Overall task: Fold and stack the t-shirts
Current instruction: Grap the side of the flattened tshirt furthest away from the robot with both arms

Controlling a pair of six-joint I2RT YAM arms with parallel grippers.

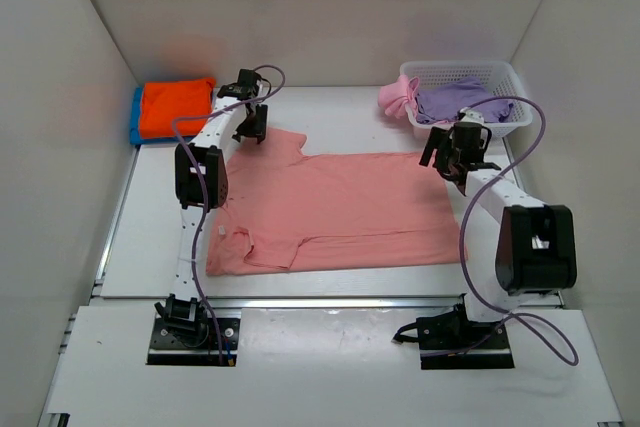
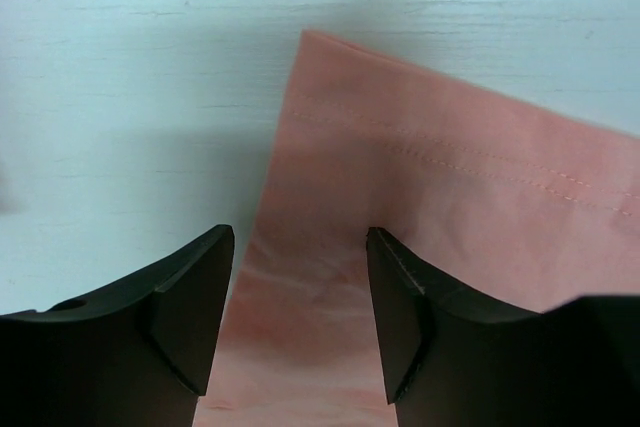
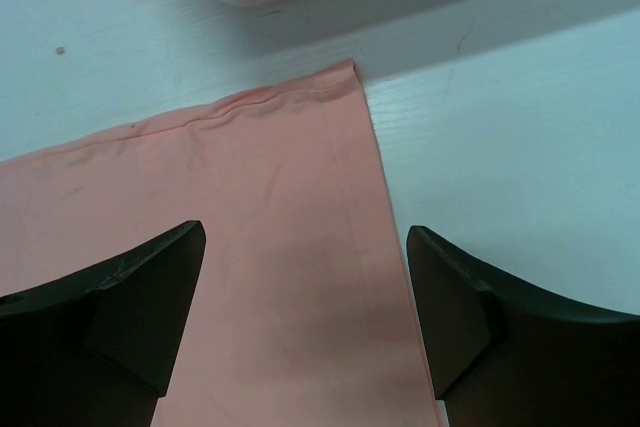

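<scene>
On the desk point(image 1: 330, 112), pretty much dead centre, the salmon-pink t-shirt point(image 1: 350, 207) is lying spread out flat, collar end toward my left arm and hem toward my right. Both of my tools are released right now, nothing pinched in either one.

My left tool point(image 2: 298, 247) hangs over the far left corner of the shirt, jaws wide apart. From the left wrist view the side edge of the cloth runs down by the left finger, with almost all pink between the two fingers.

My right tool point(image 3: 306, 237) is the same story at the far right corner: jaws spread, the hem corner sitting below and between them, not gripped.

Further out, the orange t-shirt point(image 1: 175, 107) sits folded on top of the blue one point(image 1: 134, 122) in the far left corner. Far right is the white basket point(image 1: 505, 77), with the lavender t-shirt point(image 1: 460, 100) inside and the brighter pink one point(image 1: 393, 97) flopped over its left rim. The basket is just beyond the hem corner.
</scene>
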